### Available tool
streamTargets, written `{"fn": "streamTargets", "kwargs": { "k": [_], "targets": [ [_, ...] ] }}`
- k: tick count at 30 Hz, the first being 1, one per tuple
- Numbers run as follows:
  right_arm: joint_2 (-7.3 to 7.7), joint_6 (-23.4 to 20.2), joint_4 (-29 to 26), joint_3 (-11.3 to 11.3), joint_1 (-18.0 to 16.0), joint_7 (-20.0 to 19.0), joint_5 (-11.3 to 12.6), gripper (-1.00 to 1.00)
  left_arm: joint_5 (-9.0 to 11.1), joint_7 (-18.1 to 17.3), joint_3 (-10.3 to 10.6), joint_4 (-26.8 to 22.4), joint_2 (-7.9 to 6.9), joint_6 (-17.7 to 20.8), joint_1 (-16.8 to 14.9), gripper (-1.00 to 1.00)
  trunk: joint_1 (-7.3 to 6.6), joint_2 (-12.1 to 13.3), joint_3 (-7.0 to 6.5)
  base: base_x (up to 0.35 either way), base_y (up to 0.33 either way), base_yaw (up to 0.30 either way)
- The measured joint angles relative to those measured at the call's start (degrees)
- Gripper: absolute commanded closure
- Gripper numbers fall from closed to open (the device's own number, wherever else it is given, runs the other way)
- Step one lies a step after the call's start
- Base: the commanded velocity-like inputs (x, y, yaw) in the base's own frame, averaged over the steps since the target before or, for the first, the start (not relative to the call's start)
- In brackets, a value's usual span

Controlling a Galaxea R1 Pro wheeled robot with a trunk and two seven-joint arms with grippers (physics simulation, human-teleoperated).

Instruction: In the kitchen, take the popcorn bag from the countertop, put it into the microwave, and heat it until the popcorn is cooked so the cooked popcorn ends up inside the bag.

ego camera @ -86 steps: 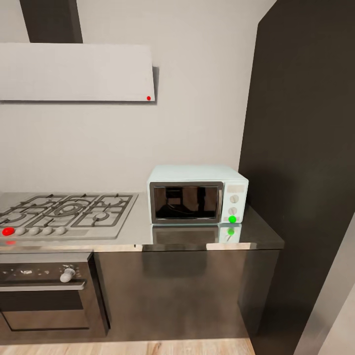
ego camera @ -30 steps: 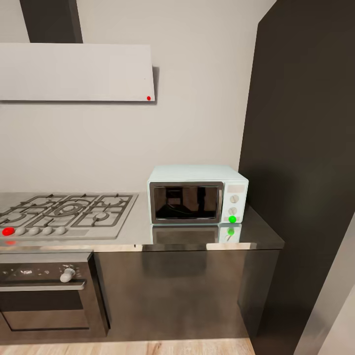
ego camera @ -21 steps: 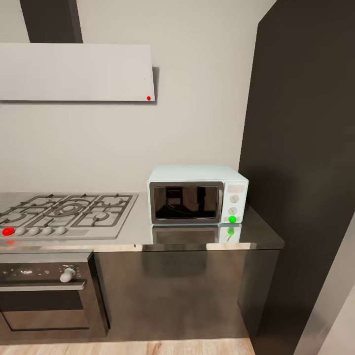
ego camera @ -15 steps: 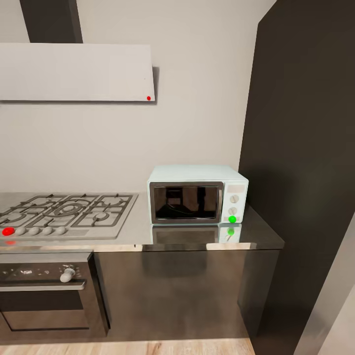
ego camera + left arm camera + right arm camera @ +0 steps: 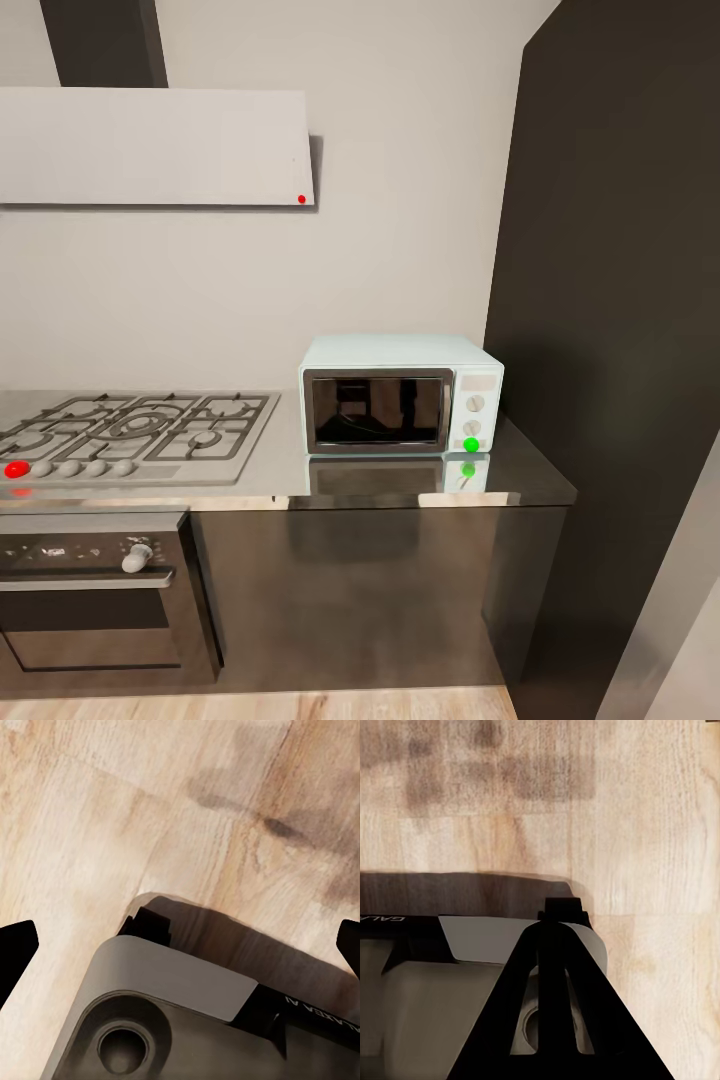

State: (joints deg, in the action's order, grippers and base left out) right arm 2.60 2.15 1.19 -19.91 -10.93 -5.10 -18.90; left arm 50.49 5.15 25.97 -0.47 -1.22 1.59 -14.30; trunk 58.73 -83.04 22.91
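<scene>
So the robot is parked facing the countertop (image 5: 400, 490), looking at the mint-blue microwave (image 5: 400, 393) sitting at its right end, right up against the tall dark cabinet (image 5: 620, 300). The door is closed, the glass is dark, and the little round light (image 5: 471, 444) under the two white dials is green. There might be something behind the glass, but it's just reflections as far as I can tell, so I can't say whether the popcorn bag is in there. No bag on the stretch of counter I can see either.

The gas hob (image 5: 130, 430) is off to the left, with the built-in oven (image 5: 95, 590) below it and the range hood (image 5: 150, 145) above.

Both arms hang low, wrist cameras pointing down at the wooden floor (image 5: 112, 810) and the robot's own grey base (image 5: 165, 1020). The left gripper (image 5: 180, 945) has its dark fingertips far apart at the frame edges, so it's spread wide. The right gripper (image 5: 559, 945) looks like its fingers are pressed together into a single dark wedge, nothing between them.

My guess is that the microwave is straight ahead and above both grippers, slightly to the right, so the right arm looks nearer for the door or dials.
</scene>
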Motion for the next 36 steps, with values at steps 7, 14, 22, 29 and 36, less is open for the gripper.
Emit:
{"fn": "streamTargets", "kwargs": {
  "k": [7, 14, 22, 29, 36],
  "targets": [
    [0.00, 0.00, 0.00, 0.00, 0.00, 0.02, 0.01, 1.00, 0.00, 0.00, 0.00, 0.00, 0.00, 0.00, 0.01, -1.00, 0.00, 0.00, 0.00, 0.000, 0.000, 0.000],
    [0.00, 0.00, 0.00, 0.00, 0.00, 0.01, 0.00, 1.00, 0.00, 0.00, 0.00, 0.00, 0.00, 0.00, 0.00, -1.00, 0.00, 0.00, 0.00, 0.000, 0.000, 0.000],
    [0.00, 0.00, 0.00, 0.00, 0.00, 0.00, 0.00, 1.00, 0.00, 0.00, 0.00, 0.00, 0.00, 0.00, 0.00, -1.00, 0.00, 0.00, 0.00, 0.000, 0.000, 0.000],
    [0.00, 0.00, 0.00, 0.00, 0.00, 0.04, 0.00, 1.00, 0.00, 0.00, 0.00, 0.00, 0.00, 0.00, 0.02, -1.00, 0.00, 0.00, 0.00, 0.000, 0.000, 0.000],
    [0.00, 0.00, 0.00, 0.00, 0.00, 0.03, 0.00, 1.00, 0.00, 0.00, 0.00, 0.00, 0.00, 0.00, 0.00, -1.00, 0.00, 0.00, 0.00, 0.000, 0.000, 0.000]
  ]
}}
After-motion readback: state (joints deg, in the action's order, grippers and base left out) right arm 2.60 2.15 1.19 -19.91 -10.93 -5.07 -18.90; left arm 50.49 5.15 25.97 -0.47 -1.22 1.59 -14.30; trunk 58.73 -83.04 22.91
